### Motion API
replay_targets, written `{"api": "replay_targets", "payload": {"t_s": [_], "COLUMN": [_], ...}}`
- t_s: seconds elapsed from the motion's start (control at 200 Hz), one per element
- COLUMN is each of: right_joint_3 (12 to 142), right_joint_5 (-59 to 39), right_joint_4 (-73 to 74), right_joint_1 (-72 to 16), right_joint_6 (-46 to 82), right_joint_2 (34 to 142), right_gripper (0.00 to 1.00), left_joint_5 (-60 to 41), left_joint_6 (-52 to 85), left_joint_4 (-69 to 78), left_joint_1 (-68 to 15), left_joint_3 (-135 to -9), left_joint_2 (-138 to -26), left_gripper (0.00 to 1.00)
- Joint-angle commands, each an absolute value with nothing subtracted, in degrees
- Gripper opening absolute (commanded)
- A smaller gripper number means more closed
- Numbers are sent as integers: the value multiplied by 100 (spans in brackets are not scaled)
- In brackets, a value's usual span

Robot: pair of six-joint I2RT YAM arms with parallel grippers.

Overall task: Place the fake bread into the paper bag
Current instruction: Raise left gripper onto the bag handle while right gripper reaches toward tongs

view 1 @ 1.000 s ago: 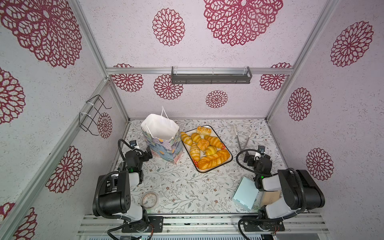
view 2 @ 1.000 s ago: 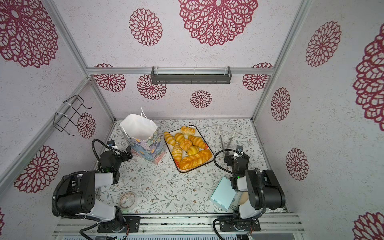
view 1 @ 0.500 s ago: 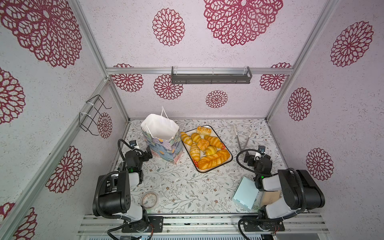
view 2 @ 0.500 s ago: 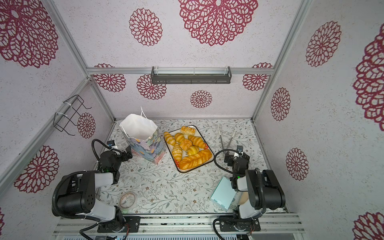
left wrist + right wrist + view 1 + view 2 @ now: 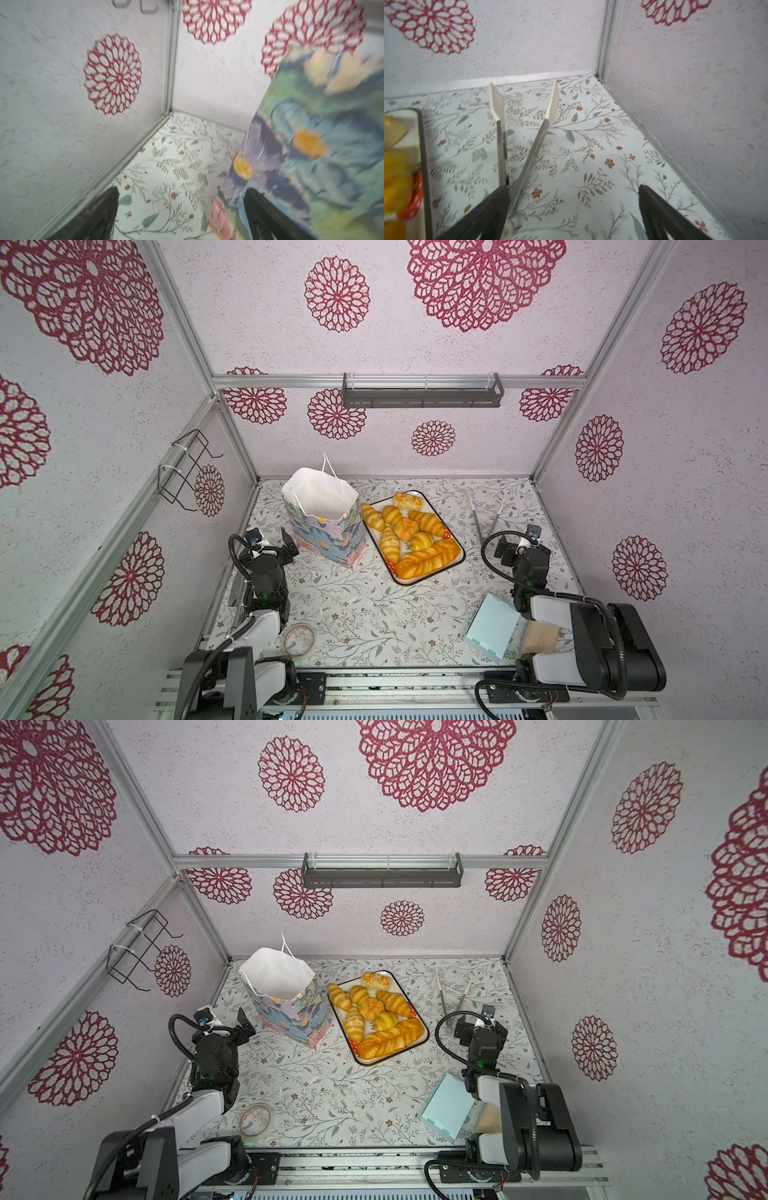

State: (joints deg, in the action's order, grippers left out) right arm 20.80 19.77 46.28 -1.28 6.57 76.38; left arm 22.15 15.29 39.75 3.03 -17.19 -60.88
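Glossy golden-orange toy pastries (image 5: 405,529) on white black-rimmed tray (image 5: 381,502), toward bench's far edge, just beside upright floral paper gift bag (image 5: 328,535). Left gripper (image 5: 181,195) spread wide, empty, beside bag. Right gripper (image 5: 573,188) likewise, by white-tipped metal tongs (image 5: 538,141).

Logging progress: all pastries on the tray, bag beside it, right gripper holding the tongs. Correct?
No: the right gripper is open and empty; the tongs lie on the table, as the right wrist view shows. The rest is right.

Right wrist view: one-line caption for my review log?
Open right hand poised at white-tipped tongs on the floral table, beside the tray of fake bread.
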Motion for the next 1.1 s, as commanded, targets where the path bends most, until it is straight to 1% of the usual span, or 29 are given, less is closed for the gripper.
{"api": "replay_targets", "payload": {"t_s": [0.0,0.095,0.2,0.28,0.355,0.45,0.53,0.68,0.826,0.926,1.096], "right_joint_3": [2843,3731,5087,6048,6861,7221,7275,7723,7696,7613,7633], "right_joint_5": [3089,3090,3046,2940,2639,2339,2191,1935,1664,1657,1669], "right_joint_4": [2714,1266,-574,-1700,-2450,-2632,-2566,-2925,-2841,-2731,-2762], "right_joint_1": [-92,-63,-53,-54,-61,-70,-70,-70,-172,-317,-505], "right_joint_6": [1764,2214,2829,3199,3323,3265,2989,2719,2509,2438,2365], "right_joint_2": [7216,7237,7652,8061,8454,8709,8834,9318,9477,9477,9604], "right_gripper": [99,99,99,99,99,99,99,99,99,99,99], "left_joint_5": [3259,3166,3281,3120,3196,2977,2500,1421,212,-461,-974], "left_joint_6": [2569,2914,3221,3359,3888,3969,3748,3333,3047,2905,2687], "left_joint_4": [2401,1492,370,-392,-1415,-2456,-2803,-3337,-3972,-4156,-4072], "left_joint_1": [120,-14,-210,-219,-218,-220,-219,-219,-218,-246,-272], "left_joint_3": [-1986,-2218,-2671,-3130,-3770,-4646,-5114,-5904,-6715,-7070,-7258], "left_joint_2": [-5279,-4588,-3924,-3617,-3535,-3691,-3760,-4017,-4839,-5410,-6120], "left_gripper": [97,97,97,97,97,97,97,97,97,97,97]}}
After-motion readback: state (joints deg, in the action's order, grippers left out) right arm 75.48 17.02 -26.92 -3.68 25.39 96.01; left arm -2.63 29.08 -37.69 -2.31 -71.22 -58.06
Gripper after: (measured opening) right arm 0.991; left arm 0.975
